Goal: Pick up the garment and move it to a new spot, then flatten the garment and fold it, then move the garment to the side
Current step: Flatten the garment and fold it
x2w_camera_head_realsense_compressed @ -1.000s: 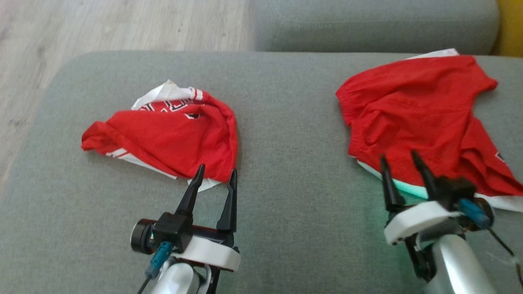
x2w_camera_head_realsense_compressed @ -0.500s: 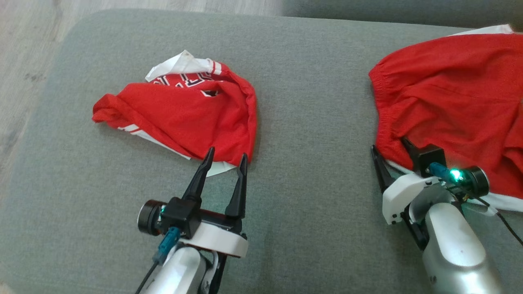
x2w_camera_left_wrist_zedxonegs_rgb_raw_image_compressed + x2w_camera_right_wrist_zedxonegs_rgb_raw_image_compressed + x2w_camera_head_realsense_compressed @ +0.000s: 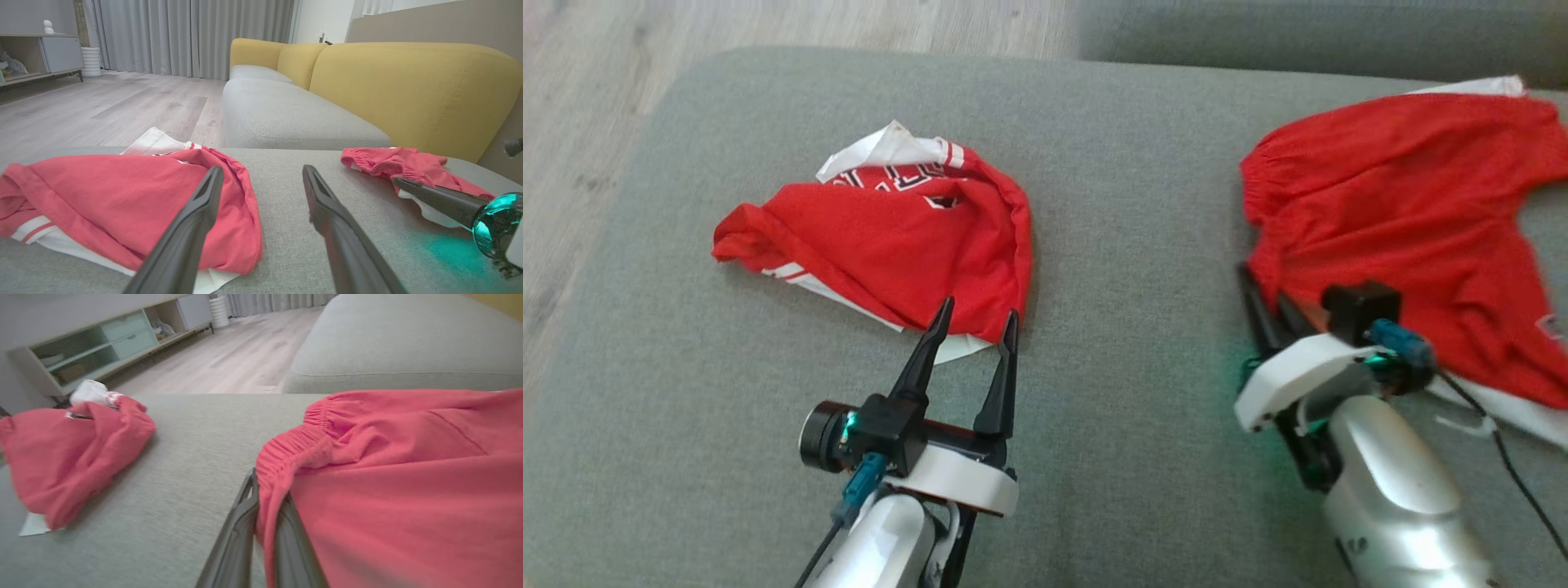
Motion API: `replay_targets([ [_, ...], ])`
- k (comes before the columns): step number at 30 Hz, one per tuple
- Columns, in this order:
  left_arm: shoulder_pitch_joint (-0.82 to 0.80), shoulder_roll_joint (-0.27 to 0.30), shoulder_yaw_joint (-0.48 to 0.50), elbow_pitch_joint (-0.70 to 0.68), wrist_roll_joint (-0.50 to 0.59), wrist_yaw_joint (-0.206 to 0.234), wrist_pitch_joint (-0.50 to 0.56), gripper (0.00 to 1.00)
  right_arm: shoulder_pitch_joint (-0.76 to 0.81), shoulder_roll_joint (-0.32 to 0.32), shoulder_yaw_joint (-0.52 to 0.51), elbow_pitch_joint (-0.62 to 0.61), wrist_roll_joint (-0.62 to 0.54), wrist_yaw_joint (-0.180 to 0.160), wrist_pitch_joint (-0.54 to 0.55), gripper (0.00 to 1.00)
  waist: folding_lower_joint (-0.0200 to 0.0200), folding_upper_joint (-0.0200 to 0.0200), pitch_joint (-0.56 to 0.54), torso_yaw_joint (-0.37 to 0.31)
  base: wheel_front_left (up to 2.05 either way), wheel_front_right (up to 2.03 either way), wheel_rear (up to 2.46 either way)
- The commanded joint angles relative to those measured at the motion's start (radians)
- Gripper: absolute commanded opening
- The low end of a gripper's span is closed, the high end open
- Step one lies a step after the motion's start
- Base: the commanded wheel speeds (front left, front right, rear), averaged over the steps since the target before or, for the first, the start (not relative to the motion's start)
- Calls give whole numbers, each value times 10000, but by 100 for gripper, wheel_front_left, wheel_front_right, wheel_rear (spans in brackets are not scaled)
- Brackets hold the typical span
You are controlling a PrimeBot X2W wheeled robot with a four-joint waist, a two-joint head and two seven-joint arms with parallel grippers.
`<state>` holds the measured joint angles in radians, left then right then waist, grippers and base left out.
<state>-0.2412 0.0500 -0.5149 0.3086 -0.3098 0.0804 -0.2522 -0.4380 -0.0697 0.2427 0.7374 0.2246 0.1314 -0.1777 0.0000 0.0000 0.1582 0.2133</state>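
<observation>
The red shorts (image 3: 1388,204) lie spread and rumpled on the right part of the grey cushion (image 3: 1127,163). Their elastic waistband is turned toward the cushion's middle, and a white edge shows at the sides nearest the cushion's far and near edges. The right gripper (image 3: 269,484) reaches in from the cushion's near edge, and its jaws are clenched on the shorts. In the right wrist view a fold of red cloth just below the waistband is pinched between them. In the head view one jaw lies bare along the side of the shorts that faces the cushion's middle, while the other shows dark against the red cloth. A green glow falls on the cushion beside that wrist.

On the left half of the cushion rests a red jersey (image 3: 890,245), bunched into a rounded heap. White trim and part of some lettering show on its side toward the cushion's far edge. It lies well apart from the shorts, with the bare grey fabric of the cushion's middle between them. The left gripper (image 3: 980,309) hovers low over the cushion on the jersey's near side, its jaws released and spread wide. Their tips are at the jersey's near hem; whether they touch it I cannot tell.

Beyond the cushion's far edge are a wooden floor (image 3: 768,24) toward the left and a second grey seat (image 3: 1298,33) toward the right, which has a yellow backrest (image 3: 408,90).
</observation>
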Motion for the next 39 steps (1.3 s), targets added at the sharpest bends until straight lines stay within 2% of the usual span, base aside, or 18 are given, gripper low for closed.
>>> replay_targets([
  [1, -169, 3, 320, -243, 18, 13, -95, 100, -141, 191, 625, -488, 428, -7, -147, 0, 0, 0, -155, -65, 0, 0, 0],
  [4, -94, 3, 344, -185, 52, -17, -95, 100, 41, 192, 1484, -855, 1307, -7, -31, 0, 0, 0, -366, -109, 0, 0, 0],
  [10, 75, 3, 440, -103, 118, -73, -95, 100, 390, 193, 2495, -1121, 2014, -7, 251, 0, 0, 0, -642, -169, 0, 0, 0],
  [11, 104, 3, 457, -94, 132, -81, -95, 100, 414, 193, 2528, -1028, 1884, -7, 268, 75, 0, 0, -676, -182, 0, 0, 0],
  [12, 129, 3, 469, -85, 148, -90, -95, 100, 447, 193, 2559, -913, 1797, -7, 347, 100, 0, 0, -705, -191, 0, 0, 0],
  [17, 223, 3, 503, -57, 196, -115, -95, 100, 534, 194, 2394, -906, 1994, -7, 279, 100, 0, 0, -832, -279, 0, 0, 0],
  [21, 349, 3, 524, -99, 184, -127, -95, 100, 602, 188, 1433, -1148, 1526, -7, -88, 100, 0, 0, -1027, -452, 0, 0, 0],
  [26, 427, 3, 554, -189, 133, -83, -95, 100, 1094, -88, -476, -1603, 126, -7, -406, 100, 0, 0, -1120, -584, 0, 0, 0],
  [30, 413, 3, 589, -316, 104, -24, -95, 100, 1662, -33, -2050, -2174, -1131, -7, -353, 100, 0, 0, -978, -699, 0, 0, 0],
  [34, 319, 3, 580, -385, 93, -24, -95, 100, 1908, 54, -2797, -2738, -2079, -7, 24, 100, 0, 0, -707, -787, 0, 0, 0],
  [39, 146, 3, 508, -404, 81, -28, -95, 100, 1825, 107, -3200, -3024, -3086, -7, 793, 100, 0, 0, -407, -791, 0, 0, 0],
])
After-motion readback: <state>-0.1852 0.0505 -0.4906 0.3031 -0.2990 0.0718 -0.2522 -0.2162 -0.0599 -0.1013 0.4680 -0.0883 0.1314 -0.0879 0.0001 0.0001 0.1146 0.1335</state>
